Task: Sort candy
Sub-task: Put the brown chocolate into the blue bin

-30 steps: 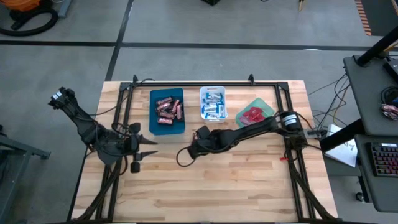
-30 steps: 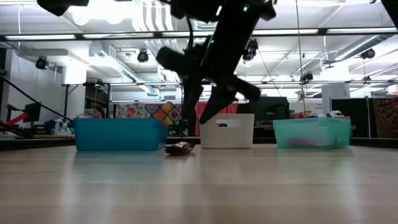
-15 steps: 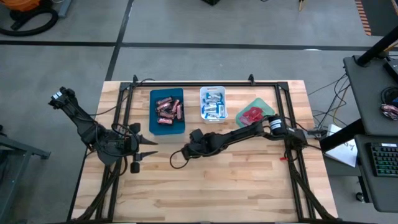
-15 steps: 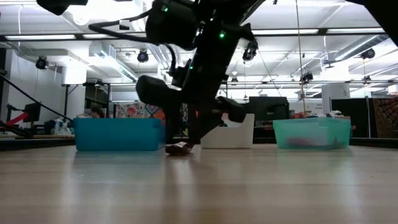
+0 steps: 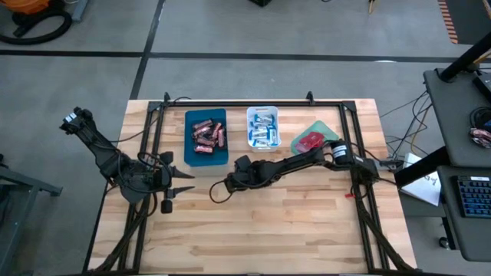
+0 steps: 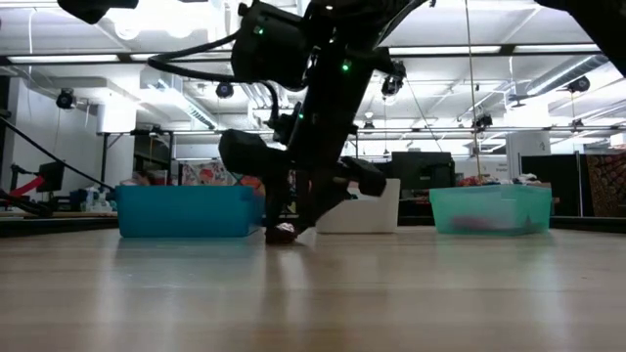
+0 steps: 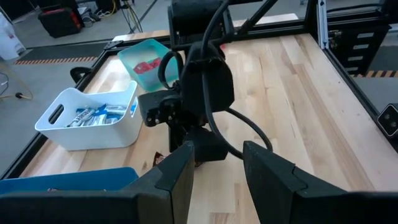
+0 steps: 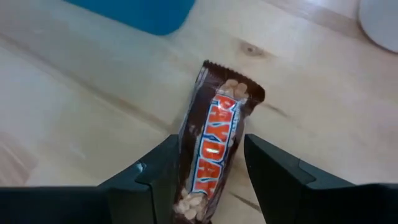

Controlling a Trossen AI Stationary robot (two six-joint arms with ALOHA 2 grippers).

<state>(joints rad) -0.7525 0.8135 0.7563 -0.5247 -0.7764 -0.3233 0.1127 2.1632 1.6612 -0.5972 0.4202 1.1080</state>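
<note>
One dark brown candy bar [image 8: 214, 143] with red-and-white lettering lies flat on the wood between the blue tray [image 5: 207, 159] and the white tray [image 5: 250, 115]. My right gripper [image 8: 210, 142] has come down over it, open, one finger on each long side, fingertips at table height [image 6: 287, 231]. In the high view the gripper [image 5: 229, 182] hides the bar. My left gripper [image 5: 184, 181] hovers open and empty near the table's left side, pointing at the right arm. My right gripper has its two fingers [image 8: 163, 168] along the bar's long sides, slanting down from the table's right. The bar lies flat on the table. Whether the fingers touch its wrapper, I cannot tell.
The blue tray holds brown-red bars [image 5: 207, 134], the white tray holds blue-and-white bars [image 5: 263, 132], and a green tray [image 5: 328, 127] at the right holds red packets [image 5: 311, 142]. A black frame rail [image 5: 253, 103] runs along the far edge. Bare wood fills the near half.
My right gripper has gone down and toward the table's left and near edge, onto the candy bar, until its fingertips reach the tabletop on both sides of it. The bar has stayed where it lay.
</note>
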